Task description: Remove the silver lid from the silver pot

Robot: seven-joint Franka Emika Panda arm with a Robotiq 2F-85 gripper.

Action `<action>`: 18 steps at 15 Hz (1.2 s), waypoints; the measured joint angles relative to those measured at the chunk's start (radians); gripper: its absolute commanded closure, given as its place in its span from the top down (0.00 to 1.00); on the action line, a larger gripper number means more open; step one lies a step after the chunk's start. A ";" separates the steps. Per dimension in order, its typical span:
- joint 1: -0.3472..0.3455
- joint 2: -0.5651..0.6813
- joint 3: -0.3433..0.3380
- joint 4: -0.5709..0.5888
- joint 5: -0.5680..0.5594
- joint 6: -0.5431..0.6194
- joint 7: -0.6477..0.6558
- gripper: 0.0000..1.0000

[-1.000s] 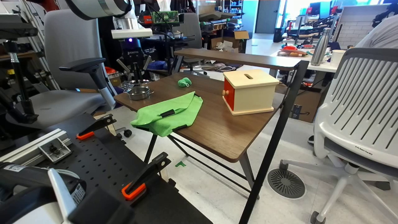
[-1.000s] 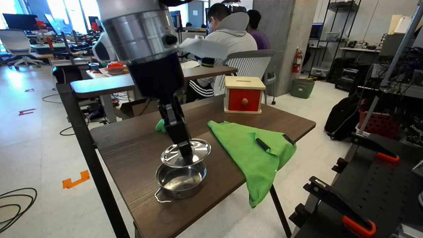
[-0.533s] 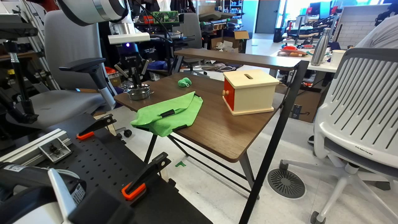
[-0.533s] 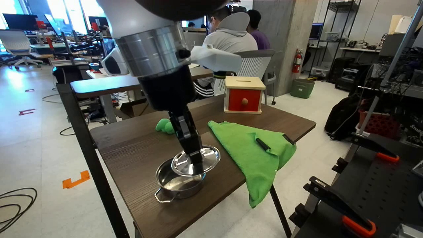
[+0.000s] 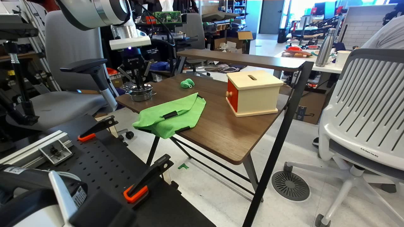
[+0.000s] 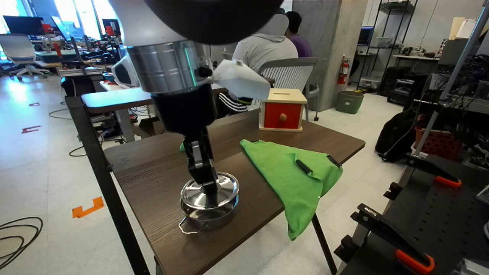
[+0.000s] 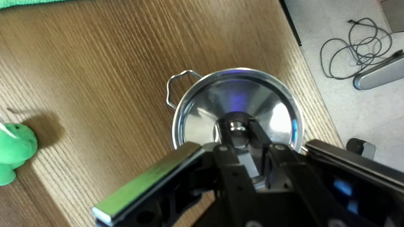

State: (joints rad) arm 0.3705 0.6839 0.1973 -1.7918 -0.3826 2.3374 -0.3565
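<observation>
Brown table (image 6: 160,172), claw (image 7: 238,127) gripping silver lid (image 6: 227,189), silver pot (image 6: 218,222) beneath

In an exterior view, the back of the silver pot (image 6: 210,222) is hidden by the silver lid (image 6: 196,198), so contact at the far rim cannot be told; the lid's middle is masked by the gripper (image 6: 209,188), behind which the small green object (image 6: 182,146) is seen only as a sliver. Wrist view: pot nearly all covered, lid's near edge blocked by the gripper, object and green cloth (image 7: 28,2) cut by the view's edge. In both exterior views, the robot arm (image 6: 168,67) is cropped by the top edge.
</observation>
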 measured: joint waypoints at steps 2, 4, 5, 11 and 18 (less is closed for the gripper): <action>0.000 0.005 0.000 0.000 0.000 0.000 0.002 0.05; 0.000 0.007 0.000 0.000 0.000 0.000 0.002 0.05; 0.000 0.008 0.000 0.000 0.000 0.000 0.002 0.05; 0.000 0.019 0.000 0.001 0.000 0.000 0.004 0.05; 0.000 0.026 0.000 0.006 0.000 0.000 0.013 0.53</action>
State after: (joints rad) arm 0.3706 0.7101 0.1974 -1.7859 -0.3824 2.3374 -0.3440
